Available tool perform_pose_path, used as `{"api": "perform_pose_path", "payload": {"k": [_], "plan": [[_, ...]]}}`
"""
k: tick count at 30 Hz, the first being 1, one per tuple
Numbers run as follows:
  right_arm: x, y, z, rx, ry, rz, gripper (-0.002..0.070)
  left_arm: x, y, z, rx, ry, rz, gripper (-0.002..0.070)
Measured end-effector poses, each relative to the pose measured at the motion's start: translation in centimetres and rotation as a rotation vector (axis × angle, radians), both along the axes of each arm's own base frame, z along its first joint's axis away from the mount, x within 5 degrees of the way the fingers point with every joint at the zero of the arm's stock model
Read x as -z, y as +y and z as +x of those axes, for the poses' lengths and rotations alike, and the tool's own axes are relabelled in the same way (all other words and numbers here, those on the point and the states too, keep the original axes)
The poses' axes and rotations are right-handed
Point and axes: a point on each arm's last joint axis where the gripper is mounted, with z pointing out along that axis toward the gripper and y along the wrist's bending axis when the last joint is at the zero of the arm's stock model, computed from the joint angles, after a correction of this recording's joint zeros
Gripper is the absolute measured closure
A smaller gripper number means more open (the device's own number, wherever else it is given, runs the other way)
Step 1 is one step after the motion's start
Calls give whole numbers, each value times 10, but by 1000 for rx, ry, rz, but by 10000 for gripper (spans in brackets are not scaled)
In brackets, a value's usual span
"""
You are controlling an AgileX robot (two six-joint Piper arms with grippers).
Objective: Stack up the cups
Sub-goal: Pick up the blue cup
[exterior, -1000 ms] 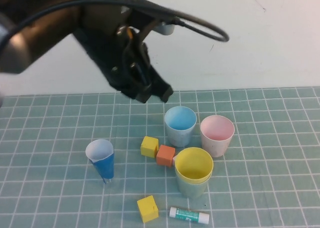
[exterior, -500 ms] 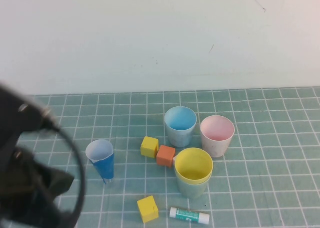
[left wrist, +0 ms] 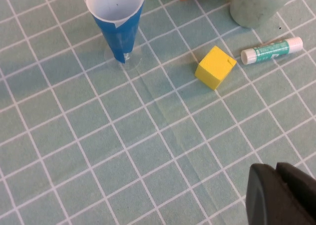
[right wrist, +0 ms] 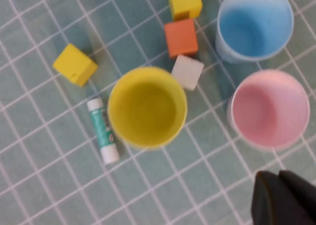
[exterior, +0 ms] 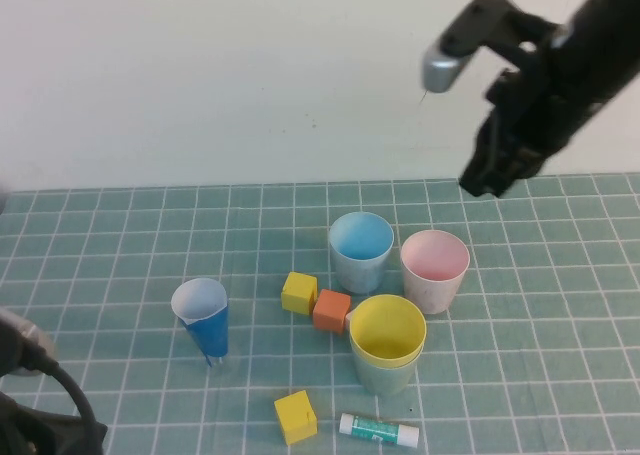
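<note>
A: While the right arm hangs high over the far right of the mat, where do the cups sit?

B: Taking the orange cube (exterior: pixel 331 310) as the clock's center in the high view, the light blue cup (exterior: pixel 360 251) stands at one o'clock, upright, and the pink cup (exterior: pixel 434 269) at about two, just beside the blue one. The yellow cup (exterior: pixel 387 331) sits nested inside the pale green cup (exterior: pixel 385 373) at four o'clock, the green showing only below the yellow rim.

A: And the right gripper (exterior: pixel 488 181)?

B: It is up at one o'clock, well above and beyond the pink cup, its fingers pressed together with nothing between them. From its own camera the dark fingertips (right wrist: pixel 284 198) show closed, just past the pink cup.

A: The left gripper (left wrist: pixel 281 195)?

B: High above the near left corner, around eight o'clock; only a bit of the arm shows from above. Its fingers are closed too, empty, hovering over bare mat (exterior: pixel 120 235).

A: What else lies there?

B: A dark-blue paper cone (exterior: pixel 203 320) with a white inside stands at nine o'clock. One yellow cube (exterior: pixel 298 292) touches the orange one at ten; a second yellow cube (exterior: pixel 295 416) lies at six, with a glue stick (exterior: pixel 378 430) beside it. A white cube (right wrist: pixel 187 71) sits between the orange cube and the yellow cup.
</note>
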Motion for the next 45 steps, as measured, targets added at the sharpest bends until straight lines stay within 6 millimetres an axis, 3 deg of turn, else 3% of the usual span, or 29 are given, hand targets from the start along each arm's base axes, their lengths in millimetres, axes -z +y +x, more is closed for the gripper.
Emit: {"api": "perform_pose_path", "payload": {"k": [3, 5, 13, 16, 21, 29, 32, 35, 37, 42, 45], "plan": [[18, 17, 28, -13, 12, -15, 668, 0, 0, 0, 0, -4, 0, 675], [32, 27, 45, -18, 19, -18, 617, 0, 0, 0, 0, -4, 0, 675], [100, 53, 106, 14, 3, -7, 195, 0, 0, 0, 0, 1, 1, 675], [124, 59, 120, 30, -10, 0, 151, 0, 0, 0, 0, 1, 1, 676], [161, 64, 135, 69, -6, 7, 139, 0, 0, -1, 0, 5, 2, 676], [196, 67, 142, 89, 4, 3, 151, 0, 0, -1, -1, 9, 1, 676], [197, 68, 142, 92, 12, 15, 276, 0, 0, -1, -1, 9, 1, 676], [195, 72, 141, 92, 26, 59, 534, 0, 0, -1, -1, 9, 1, 676], [194, 73, 141, 96, 30, 81, 617, 0, 0, -1, -1, 9, 1, 676], [180, 76, 142, 90, 27, 104, 654, 2, 1, -2, -1, 25, 12, 676], [147, 75, 140, 78, -3, 118, 656, 2, 2, -3, -1, 37, 20, 676]]}}
